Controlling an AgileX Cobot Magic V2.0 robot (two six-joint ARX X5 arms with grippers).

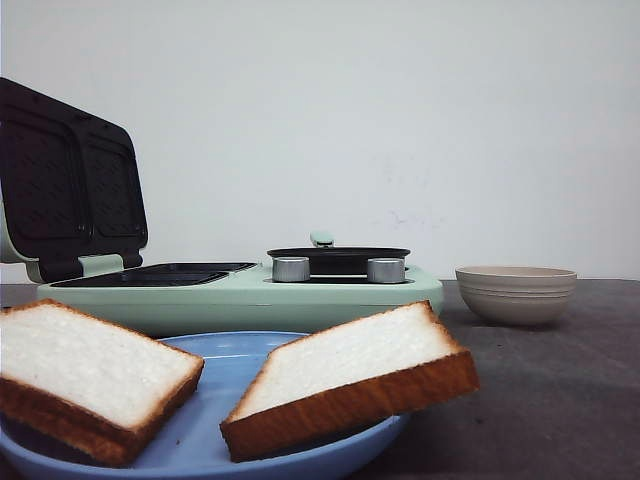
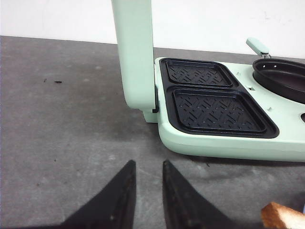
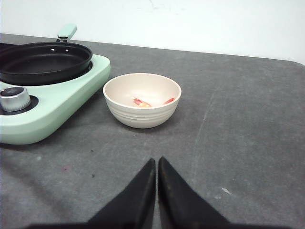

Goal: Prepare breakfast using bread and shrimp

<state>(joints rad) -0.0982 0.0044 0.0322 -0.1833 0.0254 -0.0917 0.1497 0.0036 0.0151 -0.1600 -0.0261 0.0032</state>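
Observation:
Two thick slices of bread lie on a blue plate (image 1: 230, 365) at the front: one slice (image 1: 85, 370) on the left, the other (image 1: 350, 372) leaning over the right rim. A corner of bread (image 2: 283, 217) shows in the left wrist view. Orange-red shrimp (image 3: 141, 102) lies inside a beige bowl (image 3: 142, 112) beside the green cooker. My left gripper (image 2: 147, 164) hangs open over bare table, short of the cooker's black grill plates (image 2: 217, 110). My right gripper (image 3: 157, 161) is shut and empty, a short way in front of the bowl. Neither gripper shows in the front view.
The mint-green breakfast cooker (image 1: 250, 290) stands mid-table with its lid (image 1: 70, 180) raised at the left. A black frying pan (image 3: 43, 59) with a green handle sits on its right side, above two silver knobs (image 1: 290, 269). The beige bowl (image 1: 516, 292) stands right of it.

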